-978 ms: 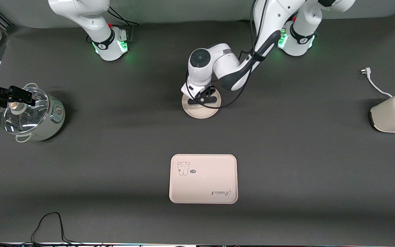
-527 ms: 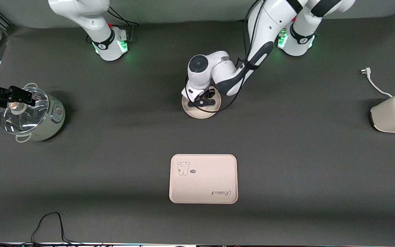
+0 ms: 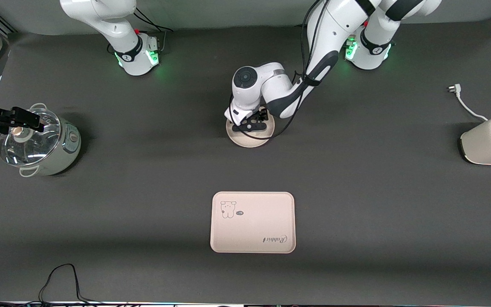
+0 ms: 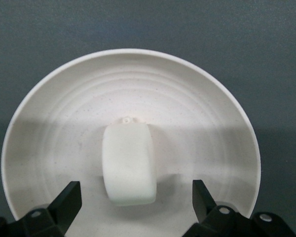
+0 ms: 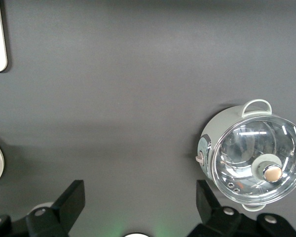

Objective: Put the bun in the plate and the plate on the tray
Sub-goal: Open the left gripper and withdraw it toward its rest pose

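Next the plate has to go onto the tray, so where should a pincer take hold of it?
Probably the plate by its shallow raised rim, from above, one finger inside and one outside. It lies flat, and the bun fills its middle. The left pincer hangs open over it.

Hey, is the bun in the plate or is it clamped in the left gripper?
In the plate. The bun lies on the plate, and the left gripper is open, its fingers clear of the bun.

A dark grey table fills the scene under soft, even light, grey wall above
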Robot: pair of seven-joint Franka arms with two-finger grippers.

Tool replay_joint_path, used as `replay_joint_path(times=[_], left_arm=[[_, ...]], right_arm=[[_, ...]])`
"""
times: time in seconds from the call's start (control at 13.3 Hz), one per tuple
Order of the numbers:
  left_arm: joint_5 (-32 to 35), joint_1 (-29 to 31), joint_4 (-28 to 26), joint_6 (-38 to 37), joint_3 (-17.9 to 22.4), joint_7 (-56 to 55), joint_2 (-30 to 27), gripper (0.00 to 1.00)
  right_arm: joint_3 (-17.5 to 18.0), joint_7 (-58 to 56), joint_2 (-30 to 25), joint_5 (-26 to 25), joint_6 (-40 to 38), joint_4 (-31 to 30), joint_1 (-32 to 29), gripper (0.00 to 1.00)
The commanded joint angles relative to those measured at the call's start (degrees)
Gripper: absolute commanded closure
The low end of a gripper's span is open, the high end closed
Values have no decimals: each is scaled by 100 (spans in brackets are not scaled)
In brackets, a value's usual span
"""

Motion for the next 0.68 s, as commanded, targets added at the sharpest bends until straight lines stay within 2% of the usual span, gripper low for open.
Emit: replay_joint_path(times=[0.0,0.38,0.6], left_arm=[[111,-52,4,-64,80,-203,-191,0],[23,570,39,-556,-78,-124,-1051,0],[-422,1632,188,-1151,-630,540,-1597,0]], right_arm=[[-51,38,-48,-12,48,-42,59,0],[-42,55,-74,-3,74,-155,76,0],[-15,64,-136,119,83,-235,76,0]])
